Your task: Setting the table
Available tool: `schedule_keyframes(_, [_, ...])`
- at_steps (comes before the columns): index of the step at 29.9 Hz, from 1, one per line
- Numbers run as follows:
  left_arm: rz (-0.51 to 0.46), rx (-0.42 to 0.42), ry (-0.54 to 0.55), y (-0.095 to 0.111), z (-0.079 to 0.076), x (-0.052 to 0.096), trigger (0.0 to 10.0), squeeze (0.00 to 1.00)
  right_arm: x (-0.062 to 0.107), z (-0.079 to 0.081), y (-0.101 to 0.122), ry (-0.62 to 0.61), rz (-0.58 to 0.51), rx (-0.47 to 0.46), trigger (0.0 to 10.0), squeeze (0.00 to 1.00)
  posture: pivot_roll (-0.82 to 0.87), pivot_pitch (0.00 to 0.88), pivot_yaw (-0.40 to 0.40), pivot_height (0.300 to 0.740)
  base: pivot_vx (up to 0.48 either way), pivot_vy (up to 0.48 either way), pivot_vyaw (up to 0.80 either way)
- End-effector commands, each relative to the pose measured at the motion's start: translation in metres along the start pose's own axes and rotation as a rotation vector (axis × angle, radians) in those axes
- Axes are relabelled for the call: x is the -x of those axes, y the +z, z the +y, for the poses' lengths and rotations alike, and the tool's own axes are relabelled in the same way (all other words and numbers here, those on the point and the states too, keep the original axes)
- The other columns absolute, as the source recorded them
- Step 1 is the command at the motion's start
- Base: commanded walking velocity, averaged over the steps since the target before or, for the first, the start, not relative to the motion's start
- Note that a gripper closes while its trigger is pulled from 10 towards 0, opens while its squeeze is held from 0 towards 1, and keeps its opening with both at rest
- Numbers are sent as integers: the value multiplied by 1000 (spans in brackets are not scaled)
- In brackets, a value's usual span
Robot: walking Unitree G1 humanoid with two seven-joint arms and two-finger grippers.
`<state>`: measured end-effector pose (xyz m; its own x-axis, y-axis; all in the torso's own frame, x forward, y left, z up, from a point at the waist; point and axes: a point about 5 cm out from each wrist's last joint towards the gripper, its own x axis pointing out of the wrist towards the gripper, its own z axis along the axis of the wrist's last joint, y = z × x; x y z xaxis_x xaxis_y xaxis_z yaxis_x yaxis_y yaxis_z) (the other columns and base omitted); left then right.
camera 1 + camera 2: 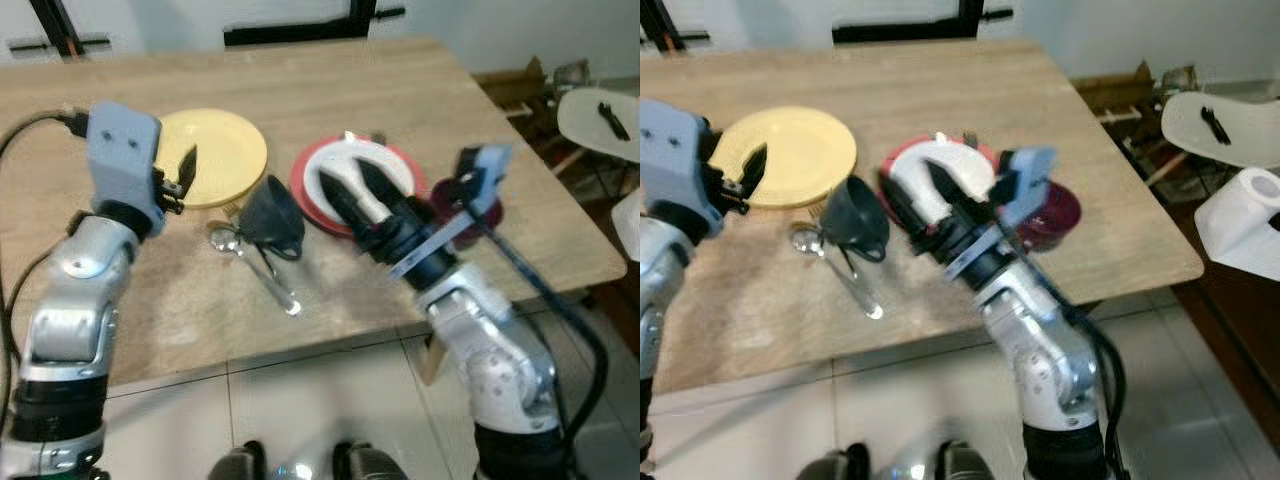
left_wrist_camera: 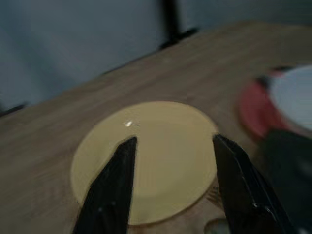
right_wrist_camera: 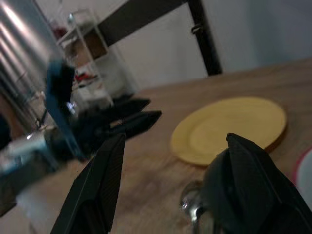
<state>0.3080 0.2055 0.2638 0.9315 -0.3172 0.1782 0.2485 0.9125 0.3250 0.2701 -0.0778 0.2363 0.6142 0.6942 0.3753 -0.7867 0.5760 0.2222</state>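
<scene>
The table (image 1: 420, 100) is pale wood with a matt, visibly grained top. The yellow plate (image 1: 225, 150) looks smooth and glossy, catching a small highlight. The spoon (image 1: 255, 268) is shiny metal. The dark cup (image 1: 272, 212) has a smooth, dull sheen. The white plate (image 1: 385, 165) and red plate (image 1: 305, 190) beneath it look smooth and glazed.

No words, numbers, brands or signs can be read anywhere in these pictures. The yellow plate (image 1: 212, 155), the white plate (image 1: 368, 170), the dark cup (image 1: 271, 213) and the wooden table (image 1: 420, 100) all carry plain, unmarked surfaces, and much of the scene is blurred.
</scene>
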Motion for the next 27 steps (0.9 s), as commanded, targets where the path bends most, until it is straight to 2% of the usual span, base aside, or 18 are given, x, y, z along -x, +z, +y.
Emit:
schedule_keyframes(1, [-6,17,-67,2,-4,2,10000,0,4,2,1,16,-2,-5,10000,0,-46,111,41,740,0,0,0])
schedule_keyframes(5, [52,-33,-186,-5,-3,-4,10000,0,4,2,-1,29,10,-5,10000,0,-45,104,45,740,0,0,0])
schedule_keyframes(6, [64,-63,-279,-10,-14,-12,10000,0,3,2,-1,34,10,-8,10000,0,-39,100,42,740,0,0,0])
schedule_keyframes(7, [64,-63,-279,-10,-14,-12,10000,0,3,2,-1,34,10,-8,10000,0,-39,100,42,740,0,0,0])
schedule_keyframes(8, [63,-48,-327,-13,-22,-16,10000,0,2,2,-1,29,7,-8,10000,0,-38,100,43,740,0,0,0])
schedule_keyframes(11, [57,-5,-407,-18,-45,-42,10000,0,-2,-2,-4,-10,-2,-5,10000,0,-39,98,47,740,0,0,0])
schedule_keyframes(14, [16,4,-459,-8,-68,-66,10000,0,-3,-6,-4,-49,-9,4,10000,0,-52,96,49,740,0,0,0])
schedule_keyframes(19, [-37,-22,-493,9,-79,-80,10000,0,-3,-7,-3,-66,-15,9,10000,0,-57,100,54,740,0,0,0])
schedule_keyframes(20, [-49,-68,-494,16,-80,-86,10000,0,-3,-7,-3,-67,-17,8,10000,0,-57,101,55,740,0,0,0])
schedule_keyframes(21, [-49,-68,-494,16,-80,-86,10000,0,-3,-7,-3,-67,-17,8,10000,0,-57,101,55,740,0,0,0])
schedule_keyframes(22, [-41,-195,-498,21,-84,-97,10000,0,-2,-7,-3,-70,-20,4,10000,0,-50,108,60,740,0,0,0])
schedule_keyframes(23, [-27,-242,-499,21,-85,-99,10000,0,-2,-7,-3,-72,-20,5,10000,0,-51,108,60,740,0,0,0])
schedule_keyframes(25, [6,-272,-505,17,-86,-101,10000,0,-2,-7,-4,-74,-20,3,10000,0,-52,108,62,740,0,0,0])
schedule_keyframes(26, [63,-306,-495,8,-84,-104,10000,0,-3,-7,-4,-78,-23,3,10000,0,-51,111,66,740,0,0,0])
schedule_keyframes(27, [63,-306,-495,8,-84,-104,10000,0,-3,-7,-4,-78,-23,3,10000,0,-51,111,66,740,0,0,0])
